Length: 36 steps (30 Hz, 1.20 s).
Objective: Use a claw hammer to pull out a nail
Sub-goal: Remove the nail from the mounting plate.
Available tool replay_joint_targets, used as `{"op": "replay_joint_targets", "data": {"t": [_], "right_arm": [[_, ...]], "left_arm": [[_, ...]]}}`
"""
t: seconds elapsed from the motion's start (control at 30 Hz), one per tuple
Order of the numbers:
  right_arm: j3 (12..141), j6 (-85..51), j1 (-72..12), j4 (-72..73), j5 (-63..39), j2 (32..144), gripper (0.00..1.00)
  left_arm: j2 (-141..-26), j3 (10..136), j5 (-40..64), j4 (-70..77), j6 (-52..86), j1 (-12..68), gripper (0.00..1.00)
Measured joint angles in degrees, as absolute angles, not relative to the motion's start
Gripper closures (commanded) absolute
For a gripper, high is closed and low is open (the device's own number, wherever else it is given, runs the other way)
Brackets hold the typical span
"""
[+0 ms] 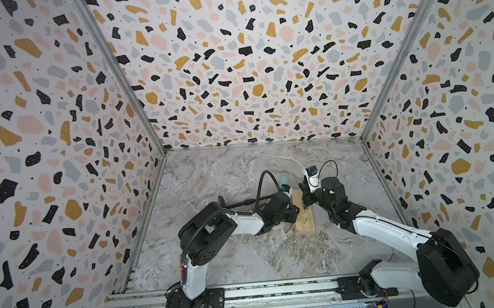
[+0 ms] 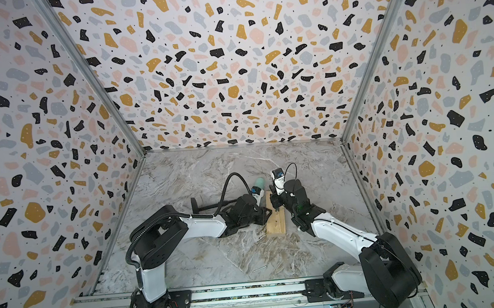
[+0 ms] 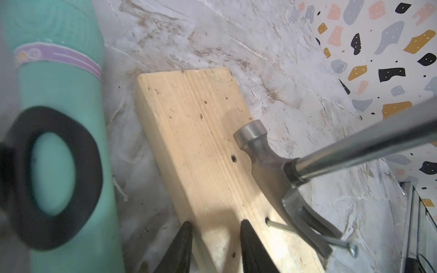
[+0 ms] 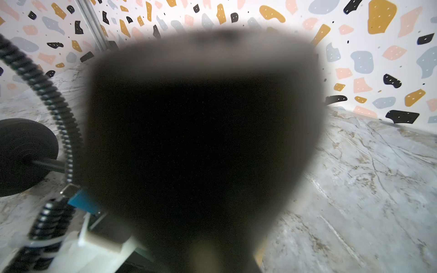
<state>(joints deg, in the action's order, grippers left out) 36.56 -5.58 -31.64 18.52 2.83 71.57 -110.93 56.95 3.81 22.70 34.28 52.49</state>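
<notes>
The claw hammer (image 3: 267, 151) has a silvery head and a shiny shaft, and its forked claw is hooked round the nail (image 3: 279, 225). The nail slants partway out of a hole in the wooden block (image 3: 201, 132), its head clear of the wood. My right gripper (image 1: 305, 200) stands over the block's far half, shut on the hammer's handle. A dark blur fills the right wrist view. My left gripper (image 3: 217, 232) is open. One finger lies on top of the block and the other is at its side edge. Both top views show the block (image 2: 276, 224) between the arms.
A mint-green stick-shaped tool (image 3: 59, 94) lies beside the block, also visible in a top view (image 1: 284, 180). A long black rod with disc ends (image 1: 237, 204) lies behind the left arm. A loose nail (image 1: 291, 266) lies near the front rail. Patterned walls enclose the table on three sides.
</notes>
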Motion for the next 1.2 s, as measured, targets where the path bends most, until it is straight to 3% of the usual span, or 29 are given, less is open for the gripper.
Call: {"op": "replay_joint_targets", "data": {"t": [0.47, 1.2], "right_arm": [[42.46, -8.86, -31.29, 8.91, 3.55, 74.32, 1.0], [52.88, -13.69, -24.01, 0.56, -5.52, 82.94, 1.0]], "left_arm": [[-110.93, 57.04, 3.95, 22.48, 34.3, 52.58, 0.64], [-111.61, 57.93, 3.92, 22.33, 34.3, 52.58, 0.64]]}}
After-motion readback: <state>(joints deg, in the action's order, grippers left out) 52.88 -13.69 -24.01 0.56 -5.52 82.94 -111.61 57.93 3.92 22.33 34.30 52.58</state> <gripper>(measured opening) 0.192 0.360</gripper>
